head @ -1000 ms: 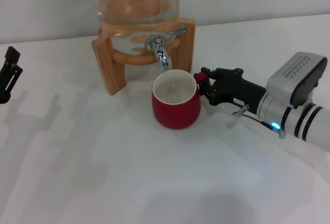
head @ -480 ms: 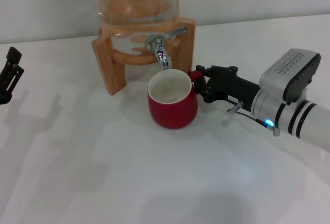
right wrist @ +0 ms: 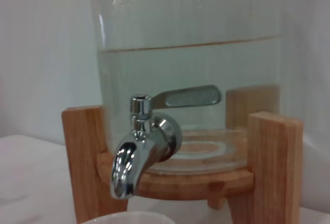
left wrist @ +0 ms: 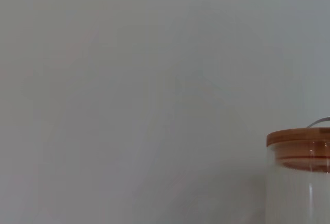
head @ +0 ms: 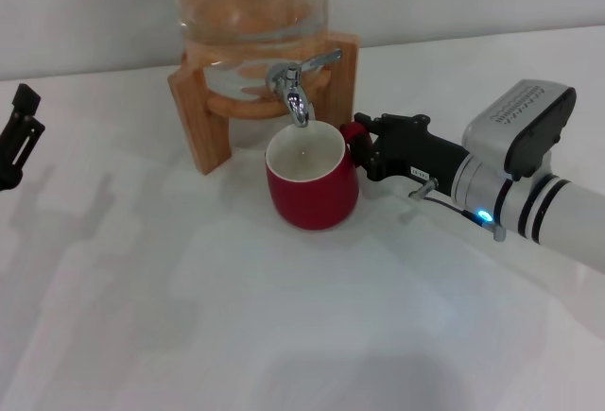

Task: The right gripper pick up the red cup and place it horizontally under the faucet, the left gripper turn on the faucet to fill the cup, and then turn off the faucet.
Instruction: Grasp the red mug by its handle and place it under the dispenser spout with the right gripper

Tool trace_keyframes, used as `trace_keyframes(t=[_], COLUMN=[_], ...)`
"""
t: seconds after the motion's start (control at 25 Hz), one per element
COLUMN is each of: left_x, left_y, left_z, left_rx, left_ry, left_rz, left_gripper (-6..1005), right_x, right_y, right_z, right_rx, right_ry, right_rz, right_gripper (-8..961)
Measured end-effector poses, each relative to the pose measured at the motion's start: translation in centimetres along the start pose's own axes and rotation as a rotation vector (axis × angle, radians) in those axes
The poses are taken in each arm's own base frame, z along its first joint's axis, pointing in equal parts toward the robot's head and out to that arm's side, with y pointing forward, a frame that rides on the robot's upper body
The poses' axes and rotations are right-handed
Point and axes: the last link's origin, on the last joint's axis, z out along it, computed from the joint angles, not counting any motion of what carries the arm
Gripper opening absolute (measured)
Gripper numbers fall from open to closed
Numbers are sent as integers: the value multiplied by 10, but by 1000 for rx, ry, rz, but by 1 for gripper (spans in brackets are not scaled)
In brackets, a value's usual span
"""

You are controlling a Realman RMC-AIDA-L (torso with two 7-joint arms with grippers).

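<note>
The red cup stands upright on the white table, its white inside showing, with its rim directly below the spout of the faucet. My right gripper reaches in from the right and is shut on the cup's handle. The right wrist view looks straight at the chrome faucet, its lever pointing sideways, and the cup's rim just shows below the spout. No water is running. My left gripper is parked at the far left edge, well away from the faucet.
The glass dispenser jar holds liquid and sits in a wooden stand at the back of the table. The left wrist view shows only a wall and the jar's wooden lid.
My right gripper has carried the cup leftward and a little farther back, bringing its rim under the spout. The left arm has not moved.
</note>
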Motion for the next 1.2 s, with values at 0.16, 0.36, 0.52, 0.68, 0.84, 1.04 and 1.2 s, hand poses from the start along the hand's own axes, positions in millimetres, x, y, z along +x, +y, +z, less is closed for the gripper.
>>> trace_keyframes(t=[0.16, 0.36, 0.52, 0.68, 0.84, 1.04, 1.2], left_x=[0, 0, 0, 0, 0, -1, -1], left_y=[0, 0, 0, 0, 0, 0, 0], left_z=[0, 0, 0, 0, 0, 0, 0], left_rx=[0, -1, 0, 1, 2, 3, 2], left_ry=[1, 2, 1, -1, -3, -5, -6], left_rz=[0, 0, 0, 0, 0, 0, -1], left_gripper=[859, 859, 859, 859, 859, 859, 859], right_x=[-2, -2, -3, -3, -1, 0, 1], right_y=[-2, -6, -8, -8, -8, -7, -7], right_z=[2, 2, 3, 2, 1, 1, 1], right_rx=[14, 35, 45, 47, 44, 40, 41], right_ry=[1, 3, -1, -1, 5, 9, 14], right_rz=[7, 15, 20, 20, 17, 13, 15], right_gripper=[206, 205, 205, 205, 205, 211, 224])
